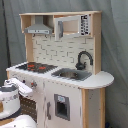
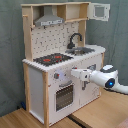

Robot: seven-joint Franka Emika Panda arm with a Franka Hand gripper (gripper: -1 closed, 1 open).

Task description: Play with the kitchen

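The kitchen front panel: claw at knob level; jaw spread can't tell.

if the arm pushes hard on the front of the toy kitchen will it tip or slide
The kitchen looks tall and boxy with a wide base on the tabletop, so tipping seems unlikely from a low push at the knobs. It might slide slightly instead. The open upper cabinet door would probably swing easily.
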